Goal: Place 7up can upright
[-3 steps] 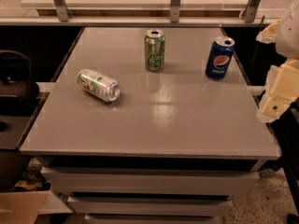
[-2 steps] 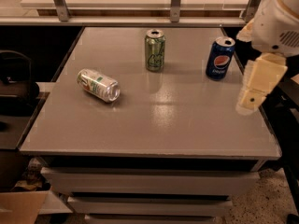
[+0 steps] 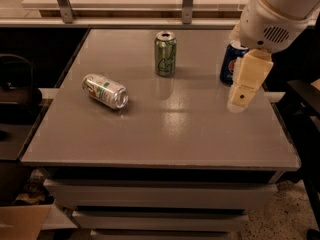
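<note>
The 7up can, silver-white with green and red marks, lies on its side on the left part of the grey table, its silver top facing front right. My gripper hangs from the white arm over the table's right side, far to the right of the 7up can and not touching it. It holds nothing that I can see.
An all-green can stands upright at the back middle. A blue Pepsi can stands at the back right, partly hidden behind my gripper. A metal rail runs behind the table, and a dark chair stands at the left.
My arm has moved left from the table's right edge to over its right side and now covers part of the Pepsi can. The cans have not moved.
</note>
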Controlling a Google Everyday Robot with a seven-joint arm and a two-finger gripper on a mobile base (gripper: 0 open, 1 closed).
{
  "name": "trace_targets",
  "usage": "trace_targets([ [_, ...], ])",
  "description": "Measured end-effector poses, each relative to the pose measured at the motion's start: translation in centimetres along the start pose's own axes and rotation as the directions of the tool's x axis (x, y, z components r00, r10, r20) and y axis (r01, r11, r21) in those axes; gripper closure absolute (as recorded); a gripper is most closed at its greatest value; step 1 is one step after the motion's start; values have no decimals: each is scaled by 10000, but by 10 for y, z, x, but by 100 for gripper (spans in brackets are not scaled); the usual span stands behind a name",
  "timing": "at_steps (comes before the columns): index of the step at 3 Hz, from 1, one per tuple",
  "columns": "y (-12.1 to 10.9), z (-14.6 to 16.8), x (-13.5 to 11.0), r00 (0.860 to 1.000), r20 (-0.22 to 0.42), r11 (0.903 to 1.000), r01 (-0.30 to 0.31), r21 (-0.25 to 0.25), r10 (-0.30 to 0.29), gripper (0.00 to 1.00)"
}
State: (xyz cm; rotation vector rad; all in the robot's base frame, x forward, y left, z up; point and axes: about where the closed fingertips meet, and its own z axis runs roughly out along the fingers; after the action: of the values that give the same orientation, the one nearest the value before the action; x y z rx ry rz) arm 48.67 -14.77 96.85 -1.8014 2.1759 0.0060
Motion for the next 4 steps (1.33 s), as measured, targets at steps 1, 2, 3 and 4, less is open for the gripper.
trace_targets([
  [1,0,-3,-3,9994,265,9994,-246,252,240,0],
  [2,-11,-5,-37,9992,347,9990,-232,380,219,0],
  [3,-27,-2,-87,9988,489,9996,86,273,-99,0],
  [4,-41,10,-135,9979,624,9999,144,84,-149,0],
])
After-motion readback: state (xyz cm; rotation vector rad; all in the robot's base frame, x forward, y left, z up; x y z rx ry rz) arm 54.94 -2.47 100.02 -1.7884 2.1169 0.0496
